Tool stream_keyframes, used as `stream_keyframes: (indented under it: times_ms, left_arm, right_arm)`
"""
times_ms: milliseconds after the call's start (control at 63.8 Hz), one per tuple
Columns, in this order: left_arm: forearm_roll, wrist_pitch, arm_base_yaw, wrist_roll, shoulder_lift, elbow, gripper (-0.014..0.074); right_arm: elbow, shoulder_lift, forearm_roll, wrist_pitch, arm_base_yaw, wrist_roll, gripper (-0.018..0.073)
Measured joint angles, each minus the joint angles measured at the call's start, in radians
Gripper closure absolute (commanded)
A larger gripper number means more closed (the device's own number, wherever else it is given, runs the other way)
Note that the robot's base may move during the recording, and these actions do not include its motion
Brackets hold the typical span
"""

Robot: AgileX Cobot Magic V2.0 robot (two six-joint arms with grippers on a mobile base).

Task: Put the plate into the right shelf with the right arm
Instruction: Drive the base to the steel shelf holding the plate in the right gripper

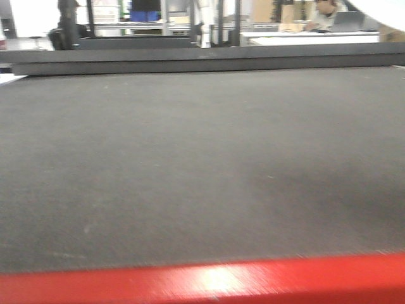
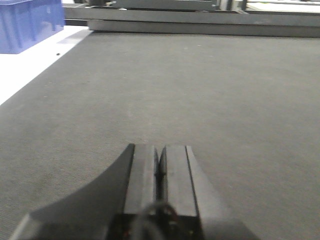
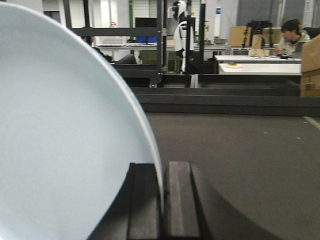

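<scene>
The white plate [image 3: 65, 130] fills the left half of the right wrist view, held on edge above the grey mat. My right gripper [image 3: 162, 167] is shut on its rim, with one black finger [image 3: 142, 200] on the plate's face and the other [image 3: 180, 200] behind it. A white curved patch [image 1: 383, 9] in the top right corner of the front view looks like the same plate. My left gripper [image 2: 160, 148] is shut on nothing, low over the mat. The right shelf is out of view.
A grey mat [image 1: 202, 164] covers the table, which has a red front edge [image 1: 202, 282] and a dark raised rail [image 1: 202, 58] at the back. A blue bin [image 2: 25, 22] stands on a white surface at the far left. Dark racks, desks and a seated person [image 3: 290, 37] lie beyond.
</scene>
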Motion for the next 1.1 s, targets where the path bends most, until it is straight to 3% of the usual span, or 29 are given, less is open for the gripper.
stream_keyframes:
  times_ms: [1098]
  left_arm:
    - [0.0,0.0,0.0,0.0,0.0,0.0,0.0643]
  right_arm:
    - [0.0,0.0,0.0,0.0,0.0,0.0,0.0505]
